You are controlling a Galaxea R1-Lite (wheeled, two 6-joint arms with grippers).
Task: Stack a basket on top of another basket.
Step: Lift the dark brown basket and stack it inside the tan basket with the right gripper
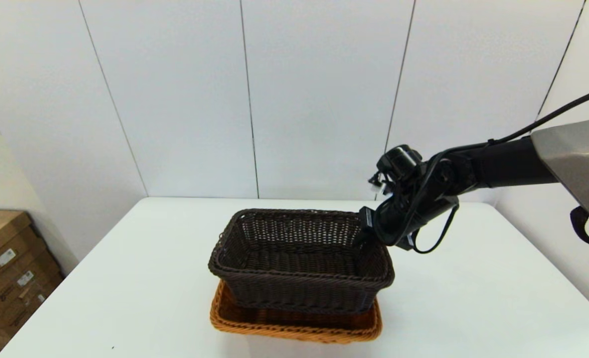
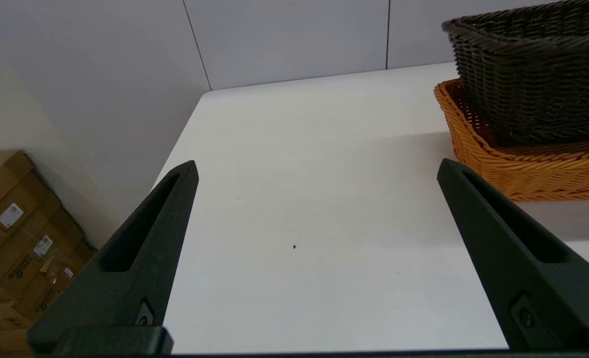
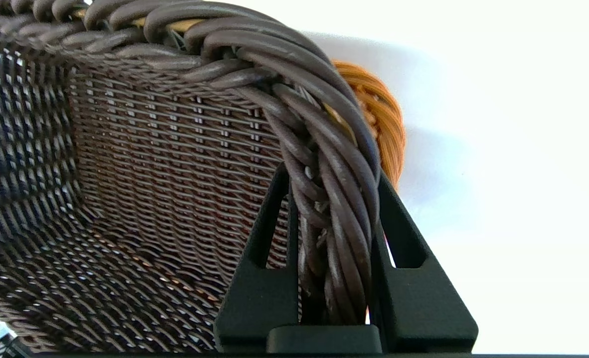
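Note:
The dark brown basket [image 1: 299, 258] is held just above the orange-tan basket [image 1: 294, 325] at the table's middle front. My right gripper [image 1: 366, 233] is at the dark basket's far right corner, shut on its braided rim [image 3: 334, 199], one finger inside the wall and one outside. The orange-tan basket's rim [image 3: 378, 119] shows just beyond that corner. My left gripper [image 2: 316, 171] hangs open over bare table to the left of the baskets, holding nothing. From there the dark basket [image 2: 538, 74] and the orange-tan basket [image 2: 523, 169] are both in sight.
The white table [image 1: 125, 288] has bare room on both sides of the baskets. Cardboard boxes [image 1: 6, 268] stand on the floor past the table's left edge. A white panelled wall [image 1: 314, 99] rises behind the table's far edge.

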